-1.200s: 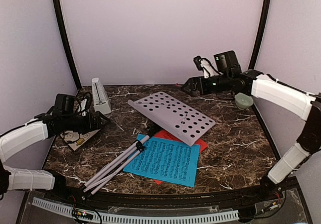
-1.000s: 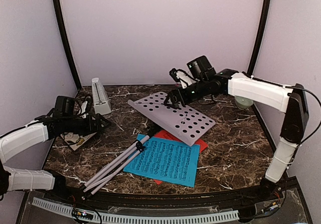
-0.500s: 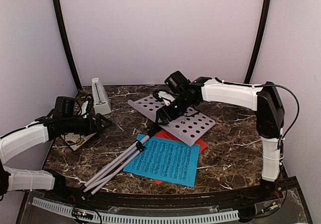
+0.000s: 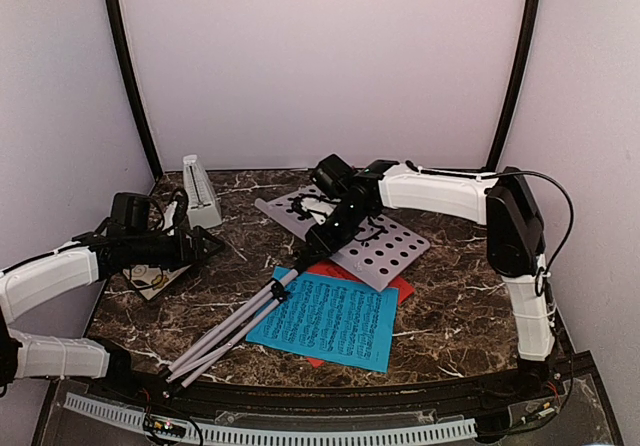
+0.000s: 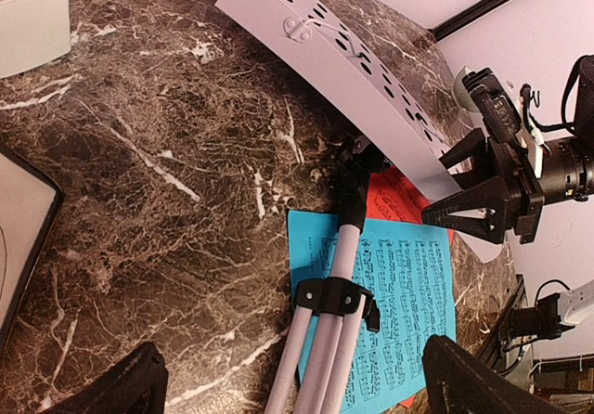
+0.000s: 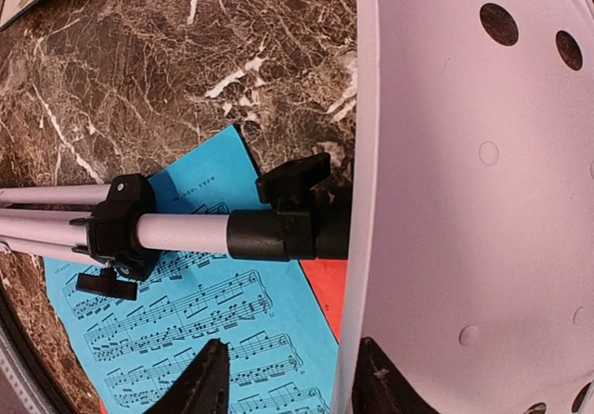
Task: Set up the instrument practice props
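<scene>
Music stand (image 4: pixel 392 251) toppled at the middle of the table (image 4: pixel 470 266), perforated desk tilted, folded tripod legs (image 4: pixel 225 331) aimed at the near-left corner over a corner of the blue sheet (image 4: pixel 340 326), red-orange sheet (image 4: pixel 402 286) peeking from beneath. Right gripper (image 4: pixel 322 236) half-parted astride the desk's lower edge, not clamped. Left gripper (image 4: pixel 203 244) wide open near the left edge. Metronome (image 4: pixel 200 194) upright at the far-left corner.

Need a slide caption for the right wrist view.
Right pincer straddles the edge of the music stand, blue sheet beneath.
</scene>
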### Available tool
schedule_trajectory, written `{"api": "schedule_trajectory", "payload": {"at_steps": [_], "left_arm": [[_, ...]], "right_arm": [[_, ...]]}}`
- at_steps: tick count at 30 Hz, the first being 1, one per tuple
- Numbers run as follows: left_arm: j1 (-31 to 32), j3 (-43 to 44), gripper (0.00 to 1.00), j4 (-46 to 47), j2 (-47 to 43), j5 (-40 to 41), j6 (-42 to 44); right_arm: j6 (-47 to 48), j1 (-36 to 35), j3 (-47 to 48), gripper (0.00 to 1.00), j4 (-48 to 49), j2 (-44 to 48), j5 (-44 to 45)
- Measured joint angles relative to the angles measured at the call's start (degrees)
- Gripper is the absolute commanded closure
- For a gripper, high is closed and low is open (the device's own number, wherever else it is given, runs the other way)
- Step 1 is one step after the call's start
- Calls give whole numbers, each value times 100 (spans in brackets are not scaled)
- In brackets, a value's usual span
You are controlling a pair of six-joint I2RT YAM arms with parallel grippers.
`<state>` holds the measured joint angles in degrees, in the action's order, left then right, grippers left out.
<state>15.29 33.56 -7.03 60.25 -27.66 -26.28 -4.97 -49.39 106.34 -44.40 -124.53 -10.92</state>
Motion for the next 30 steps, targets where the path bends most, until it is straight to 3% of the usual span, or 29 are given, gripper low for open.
{"api": "schedule_trajectory", "payload": {"at_steps": [5,12,22,30], "left_arm": [[0,0,1,20,59,0,0],[0,0,1,33,61,2,0],[0,0,1,66,61,0,-15],[0,-72,1,101,-48,-68,-76]], "right_arm": [[42,-22,197,81,-216,-109,129],[94,-7,789,100,-645,-446,365],[20,-87,1137,100,-1003,-544,852],[0,-409,1403,100,-1377,-507,1834]]}}
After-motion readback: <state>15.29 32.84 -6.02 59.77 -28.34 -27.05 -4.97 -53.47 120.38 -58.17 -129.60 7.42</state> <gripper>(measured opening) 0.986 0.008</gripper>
